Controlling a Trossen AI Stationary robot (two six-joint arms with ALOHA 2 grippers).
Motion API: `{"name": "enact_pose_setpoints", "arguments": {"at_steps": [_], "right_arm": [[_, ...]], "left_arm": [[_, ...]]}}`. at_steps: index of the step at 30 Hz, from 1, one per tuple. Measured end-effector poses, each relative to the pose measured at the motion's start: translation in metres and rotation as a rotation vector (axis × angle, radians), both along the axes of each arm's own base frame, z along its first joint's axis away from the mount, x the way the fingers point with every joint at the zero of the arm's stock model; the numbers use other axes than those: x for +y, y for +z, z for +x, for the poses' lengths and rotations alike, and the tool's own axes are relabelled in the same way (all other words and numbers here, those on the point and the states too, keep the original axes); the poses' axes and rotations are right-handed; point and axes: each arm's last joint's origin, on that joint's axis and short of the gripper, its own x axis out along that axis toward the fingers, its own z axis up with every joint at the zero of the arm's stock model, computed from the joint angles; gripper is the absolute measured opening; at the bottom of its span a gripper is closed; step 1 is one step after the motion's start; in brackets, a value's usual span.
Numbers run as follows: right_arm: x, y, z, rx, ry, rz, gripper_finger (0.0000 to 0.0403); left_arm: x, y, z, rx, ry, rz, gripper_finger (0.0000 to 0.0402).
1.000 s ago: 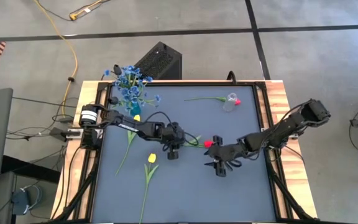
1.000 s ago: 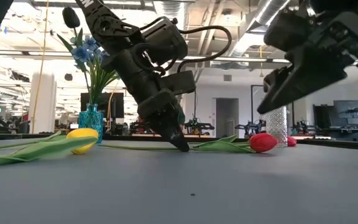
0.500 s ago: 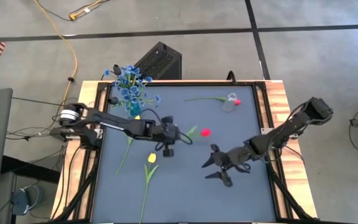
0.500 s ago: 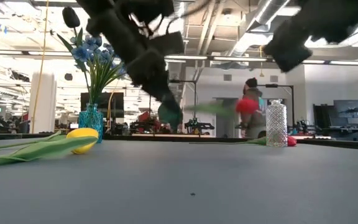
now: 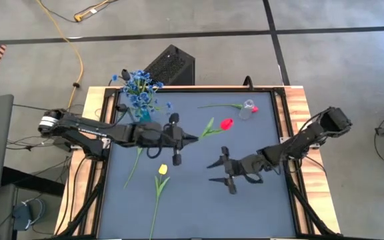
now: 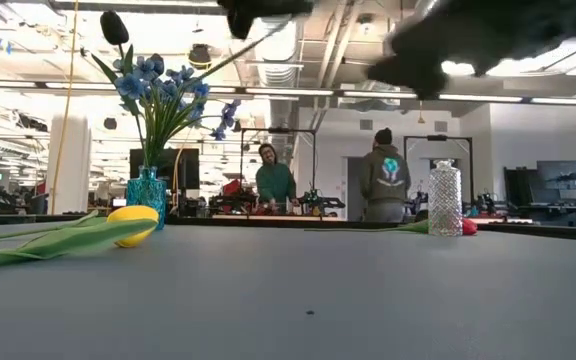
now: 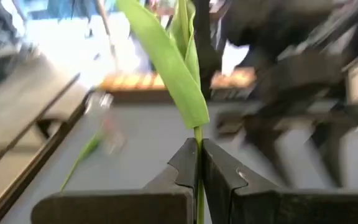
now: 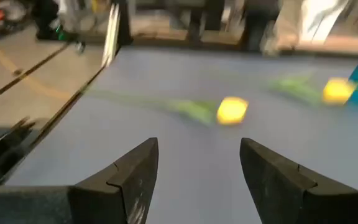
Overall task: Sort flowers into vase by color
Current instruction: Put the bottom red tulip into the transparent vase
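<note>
Blue flowers (image 5: 139,90) in teal vase (image 5: 143,117); left gripper (image 5: 191,137) clamped on red tulip (image 5: 226,124); right gripper (image 5: 217,172) wide

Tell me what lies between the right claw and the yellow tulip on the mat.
Only bare mat, per the high view, between the right claw and the yellow tulip.

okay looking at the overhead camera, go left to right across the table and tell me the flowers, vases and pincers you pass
Blue flowers in the teal vase → yellow tulip lying on the mat → left pincer, shut on the stem → red tulip it holds → right pincer, open → clear vase standing upright.
</note>
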Motion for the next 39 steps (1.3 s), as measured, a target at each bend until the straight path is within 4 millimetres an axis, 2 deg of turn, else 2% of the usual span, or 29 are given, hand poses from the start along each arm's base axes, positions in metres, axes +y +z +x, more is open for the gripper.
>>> {"name": "enact_pose_setpoints", "arguments": {"at_steps": [6,12,18,23,32,35,39], "right_arm": [[-0.020,0.017,0.020,-0.332,-0.027,-0.102,0.0254],[-0.036,0.020,0.030,-0.504,-0.008,-0.110,0.0254],[-0.052,0.020,0.047,-0.535,-0.032,-0.085,0.0254],[-0.058,0.025,0.062,-0.552,-0.029,-0.078,0.0254],[-0.065,0.044,0.077,-0.588,-0.032,-0.070,0.0254],[-0.066,0.046,0.082,-0.549,-0.033,-0.072,0.0240],[-0.067,0.046,0.085,-0.522,-0.037,-0.077,0.0192]], "left_arm": [[-0.018,-0.005,-0.011,-0.214,-0.063,-0.028,0.0000],[-0.017,-0.012,-0.015,-0.298,-0.058,-0.053,0.0000],[-0.016,-0.009,-0.017,-0.365,-0.064,-0.040,0.0000],[-0.014,-0.012,-0.015,-0.350,-0.053,-0.034,0.0000],[-0.013,-0.012,-0.015,-0.340,-0.044,-0.014,0.0000],[-0.012,-0.012,-0.015,-0.339,-0.027,-0.005,0.0000],[-0.012,-0.012,-0.015,-0.337,-0.022,0.001,0.0000]]}}
